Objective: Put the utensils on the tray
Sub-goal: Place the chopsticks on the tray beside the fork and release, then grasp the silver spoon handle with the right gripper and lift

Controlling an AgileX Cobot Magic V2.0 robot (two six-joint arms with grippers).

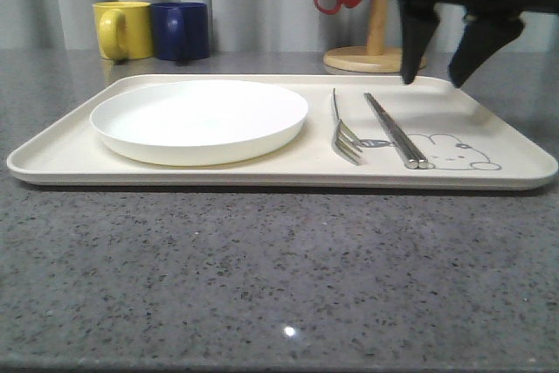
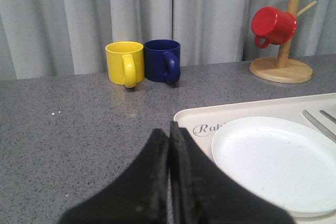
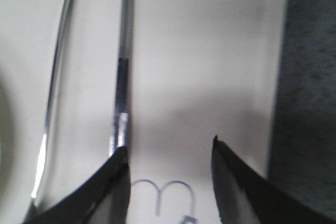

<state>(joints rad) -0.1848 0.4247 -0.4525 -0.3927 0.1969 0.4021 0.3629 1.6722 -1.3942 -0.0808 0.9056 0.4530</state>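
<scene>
The right pincer (image 1: 434, 67) is held wide apart, empty, above the tray (image 1: 507, 141) where fork (image 1: 346, 135) and chopsticks (image 1: 395, 131) are laid

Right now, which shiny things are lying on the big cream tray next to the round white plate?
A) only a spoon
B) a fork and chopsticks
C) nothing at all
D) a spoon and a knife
B: a silver metal fork and a pair of silver metal chopsticks lie side by side on the cream rectangular tray, right of the round white plate.
</scene>
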